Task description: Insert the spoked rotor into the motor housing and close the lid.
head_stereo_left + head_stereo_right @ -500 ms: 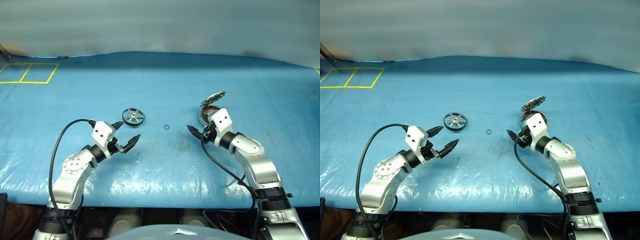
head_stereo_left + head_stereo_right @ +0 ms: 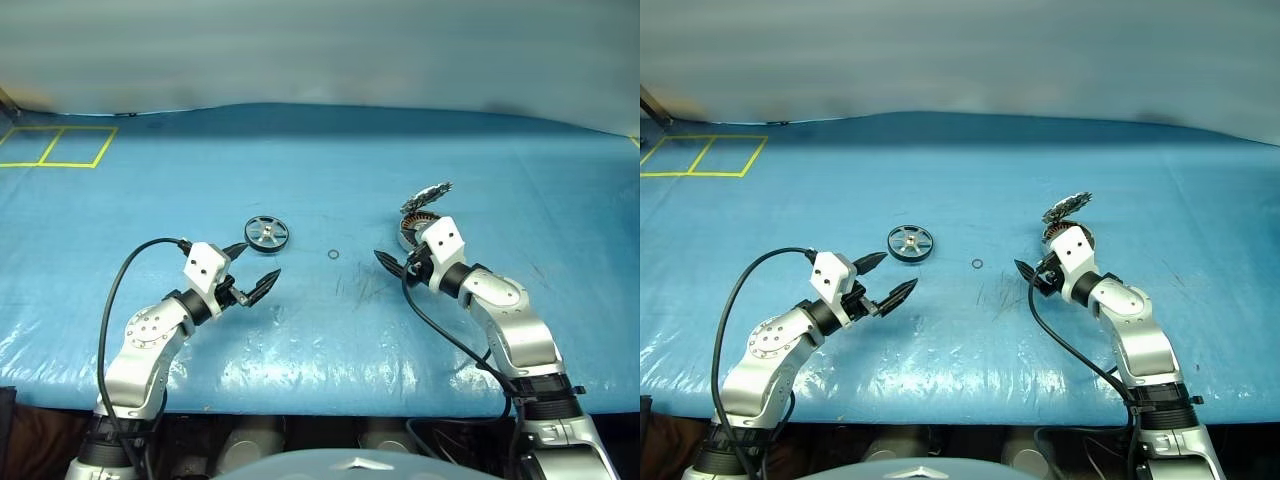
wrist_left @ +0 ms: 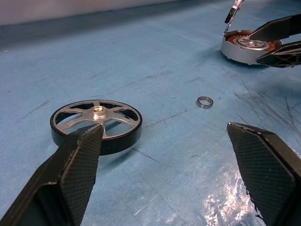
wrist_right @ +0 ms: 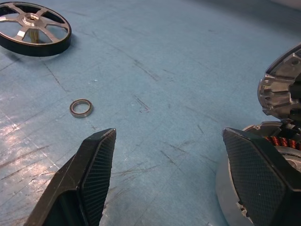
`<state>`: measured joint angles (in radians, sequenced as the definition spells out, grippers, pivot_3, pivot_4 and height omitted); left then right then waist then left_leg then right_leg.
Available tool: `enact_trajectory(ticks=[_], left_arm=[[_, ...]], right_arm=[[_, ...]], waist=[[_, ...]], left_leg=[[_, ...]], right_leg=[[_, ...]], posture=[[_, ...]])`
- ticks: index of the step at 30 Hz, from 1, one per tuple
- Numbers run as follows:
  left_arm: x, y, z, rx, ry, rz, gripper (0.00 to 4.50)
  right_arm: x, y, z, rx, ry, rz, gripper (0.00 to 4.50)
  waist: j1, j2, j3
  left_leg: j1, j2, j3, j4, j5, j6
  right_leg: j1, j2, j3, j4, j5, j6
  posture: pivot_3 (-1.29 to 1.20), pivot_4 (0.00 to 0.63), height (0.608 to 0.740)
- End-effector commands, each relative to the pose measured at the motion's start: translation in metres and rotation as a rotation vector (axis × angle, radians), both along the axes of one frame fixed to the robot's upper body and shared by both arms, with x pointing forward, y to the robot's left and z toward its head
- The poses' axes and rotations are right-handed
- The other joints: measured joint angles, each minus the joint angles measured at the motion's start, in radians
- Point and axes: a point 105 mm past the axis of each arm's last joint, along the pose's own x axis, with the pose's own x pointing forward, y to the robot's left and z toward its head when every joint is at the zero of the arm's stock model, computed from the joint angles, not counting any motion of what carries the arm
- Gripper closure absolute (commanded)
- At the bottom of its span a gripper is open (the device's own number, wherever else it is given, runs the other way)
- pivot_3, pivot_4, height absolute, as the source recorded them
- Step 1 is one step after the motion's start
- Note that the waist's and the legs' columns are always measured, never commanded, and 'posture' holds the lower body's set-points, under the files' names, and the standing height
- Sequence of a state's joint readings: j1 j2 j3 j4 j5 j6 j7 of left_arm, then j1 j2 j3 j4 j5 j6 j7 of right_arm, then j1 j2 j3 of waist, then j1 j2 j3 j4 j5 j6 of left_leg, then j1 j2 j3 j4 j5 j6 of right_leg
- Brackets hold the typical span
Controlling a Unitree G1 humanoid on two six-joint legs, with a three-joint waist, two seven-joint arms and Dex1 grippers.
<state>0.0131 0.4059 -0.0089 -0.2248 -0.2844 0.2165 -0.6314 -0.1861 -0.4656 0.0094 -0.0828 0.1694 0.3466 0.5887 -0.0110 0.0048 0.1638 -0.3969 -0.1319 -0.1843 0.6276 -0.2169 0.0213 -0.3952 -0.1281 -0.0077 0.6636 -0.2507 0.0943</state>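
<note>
The spoked rotor lies flat on the blue table, a dark ring with silver spokes. My left gripper hovers just in front of it, open and holding nothing; the left wrist view shows the rotor beyond one of its fingers. The motor housing, a silver cup with copper windings, sits to the right. The lid stands tilted on edge behind it. My right gripper is open at the housing's near left side, with one finger close by the housing's rim.
A small metal ring lies on the blue table cover between the rotor and the housing. Yellow tape squares mark the far left corner. Behind the parts the table stretches wide.
</note>
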Motion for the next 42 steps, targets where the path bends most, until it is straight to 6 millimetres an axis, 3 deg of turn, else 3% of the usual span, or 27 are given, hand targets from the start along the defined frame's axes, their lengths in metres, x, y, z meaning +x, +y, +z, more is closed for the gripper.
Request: enact_trajectory(ticks=[1, 17, 27, 42], left_arm=[[0.001, -0.001, 0.011, 0.009, -0.044, -0.005, 0.04], [0.002, -0.001, 0.011, 0.003, -0.048, 0.004, 0.04], [0.005, -0.002, 0.01, 0.01, -0.049, 0.008, 0.04], [0.003, 0.002, 0.008, 0.007, -0.055, 0.04, 0.04]], right_arm=[[0.003, -0.002, 0.015, -0.001, -0.059, 0.005, 0.71], [-0.001, -0.007, 0.021, -0.064, -0.028, 0.063, 0.71], [0.015, -0.042, 0.037, -0.52, 0.071, 0.236, 0.71], [0.04, -0.051, 0.02, -0.684, 0.16, 0.297, 0.71]], waist=[[0.0, 0.0, 0.0], [0.0, 0.0, 0.0], [-0.001, -0.001, 0.0], [0.0, -0.001, 0.001]], left_leg=[[0.0, 0.0, 0.0, 0.0, 0.0, 0.0], [0.0, 0.0, 0.001, 0.0, 0.0, 0.0], [0.0, 0.001, 0.007, 0.002, -0.003, 0.005], [-0.002, 0.001, 0.013, 0.002, -0.003, 0.005]], right_leg=[[0.0, 0.0, 0.0, 0.0, 0.0, 0.0], [0.0, 0.0, 0.001, 0.0, 0.0, 0.0], [0.0, 0.0, 0.004, -0.001, 0.002, 0.003], [-0.003, -0.001, 0.009, -0.004, 0.004, 0.004]], posture=[[0.0, 0.15, 0.74], [0.0, 0.15, 0.74], [0.0, 0.15, 0.74], [0.0, 0.15, 0.74]])
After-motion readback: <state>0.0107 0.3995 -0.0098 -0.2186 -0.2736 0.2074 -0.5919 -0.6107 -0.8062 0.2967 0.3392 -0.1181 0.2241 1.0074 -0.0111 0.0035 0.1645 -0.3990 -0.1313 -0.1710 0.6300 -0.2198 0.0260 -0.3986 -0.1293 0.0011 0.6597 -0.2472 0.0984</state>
